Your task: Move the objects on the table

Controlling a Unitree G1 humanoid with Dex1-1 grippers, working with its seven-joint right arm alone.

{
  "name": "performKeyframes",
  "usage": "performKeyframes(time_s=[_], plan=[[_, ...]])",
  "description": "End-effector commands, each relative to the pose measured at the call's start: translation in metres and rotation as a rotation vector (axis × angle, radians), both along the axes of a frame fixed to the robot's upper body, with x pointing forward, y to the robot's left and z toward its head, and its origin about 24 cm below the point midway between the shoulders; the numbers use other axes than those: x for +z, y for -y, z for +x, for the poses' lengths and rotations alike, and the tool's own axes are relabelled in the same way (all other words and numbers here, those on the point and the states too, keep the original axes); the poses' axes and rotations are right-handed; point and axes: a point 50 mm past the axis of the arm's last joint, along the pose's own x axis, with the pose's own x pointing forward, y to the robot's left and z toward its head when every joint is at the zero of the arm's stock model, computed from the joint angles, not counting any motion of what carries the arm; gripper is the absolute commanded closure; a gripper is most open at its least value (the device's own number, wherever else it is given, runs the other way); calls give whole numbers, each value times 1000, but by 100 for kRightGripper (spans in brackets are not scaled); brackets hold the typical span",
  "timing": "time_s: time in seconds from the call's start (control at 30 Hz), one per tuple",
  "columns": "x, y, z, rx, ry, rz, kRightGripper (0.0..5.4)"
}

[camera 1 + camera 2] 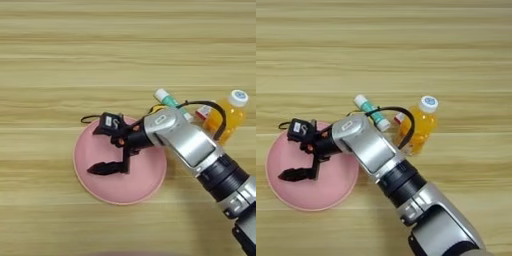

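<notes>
Over the large round pink plate [120,192] on the light wood-grain bench [60,60], the black two-fingered claw [102,147] is spread wide and empty, so the small white-capped orange-juice bottle [227,116] could be toppled by the forearm's elbow.

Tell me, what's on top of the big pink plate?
Over the pink plate hangs the robot's gripper, black jaws spread wide. Nothing shows lying on the bare pink parts. The silver arm covers the plate's upper right edge, so whatever sits there is hidden.

On the table [60,55]: one pink plate [145,185], one orange-juice bottle [231,114], one glue stick [167,100], one red-white packet [202,112].
</notes>
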Motion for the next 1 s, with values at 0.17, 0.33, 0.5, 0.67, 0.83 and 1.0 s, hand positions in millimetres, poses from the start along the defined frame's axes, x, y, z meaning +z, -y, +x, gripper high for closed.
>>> performKeyframes(time_s=[0.17, 0.33, 0.5, 0.67, 0.83, 1.0], plan=[[27, -19, 17, 33, 137, 44, 3], [24, -25, 19, 38, 134, 42, 3], [24, -35, 24, 37, 139, 55, 3], [26, -45, 28, 33, 152, 84, 3], [29, -53, 30, 26, 155, 116, 3], [34, -59, 32, 22, 165, 153, 3]])
